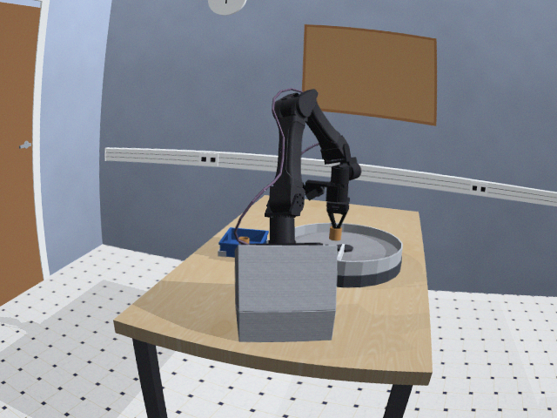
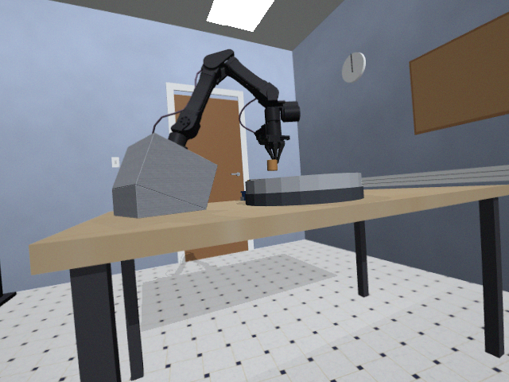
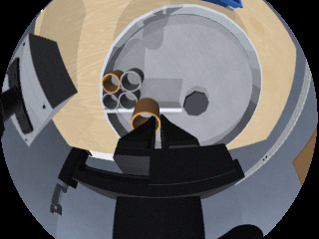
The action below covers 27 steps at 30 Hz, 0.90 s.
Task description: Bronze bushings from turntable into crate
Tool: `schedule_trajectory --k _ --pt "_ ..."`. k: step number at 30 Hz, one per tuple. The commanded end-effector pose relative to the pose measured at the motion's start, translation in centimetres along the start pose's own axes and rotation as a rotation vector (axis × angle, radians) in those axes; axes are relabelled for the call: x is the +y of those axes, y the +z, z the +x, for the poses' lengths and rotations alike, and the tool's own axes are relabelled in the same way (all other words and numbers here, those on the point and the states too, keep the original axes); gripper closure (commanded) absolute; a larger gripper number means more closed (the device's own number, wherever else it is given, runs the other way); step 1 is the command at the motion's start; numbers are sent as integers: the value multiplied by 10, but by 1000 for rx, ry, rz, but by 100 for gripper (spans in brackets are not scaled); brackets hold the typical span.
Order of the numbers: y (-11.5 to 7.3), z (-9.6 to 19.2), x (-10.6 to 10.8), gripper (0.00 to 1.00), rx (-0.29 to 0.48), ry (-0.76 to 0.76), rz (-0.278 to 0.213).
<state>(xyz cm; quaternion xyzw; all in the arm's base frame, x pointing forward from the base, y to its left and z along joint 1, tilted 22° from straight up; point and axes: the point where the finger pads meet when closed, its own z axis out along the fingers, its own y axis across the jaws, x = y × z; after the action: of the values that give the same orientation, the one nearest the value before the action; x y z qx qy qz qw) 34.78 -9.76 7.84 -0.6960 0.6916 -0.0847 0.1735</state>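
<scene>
My gripper (image 1: 336, 225) is shut on a bronze bushing (image 1: 335, 233) and holds it upright above the grey turntable (image 1: 359, 253); it also shows in the side view (image 2: 271, 165) and the wrist view (image 3: 146, 114). On the turntable, one more bronze bushing (image 3: 110, 82) stands in a cluster with steel bushings (image 3: 132, 80), next to a white divider.
A large grey box (image 1: 285, 292) stands at the table's front, before the arm's base, and hides part of the turntable. A dark octagonal hub (image 3: 197, 103) marks the turntable's centre. The turntable has a raised rim.
</scene>
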Motion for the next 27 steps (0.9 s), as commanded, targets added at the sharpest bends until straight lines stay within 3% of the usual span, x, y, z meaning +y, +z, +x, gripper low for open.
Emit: schedule_trajectory --k 1,11,21,27 --pt "-15 4 -8 100 2 6 31" --pt "-16 1 -9 100 1 14 33" --pt "-6 -31 -1 100 -2 8 -10" --pt "-9 -51 -10 100 1 5 3"
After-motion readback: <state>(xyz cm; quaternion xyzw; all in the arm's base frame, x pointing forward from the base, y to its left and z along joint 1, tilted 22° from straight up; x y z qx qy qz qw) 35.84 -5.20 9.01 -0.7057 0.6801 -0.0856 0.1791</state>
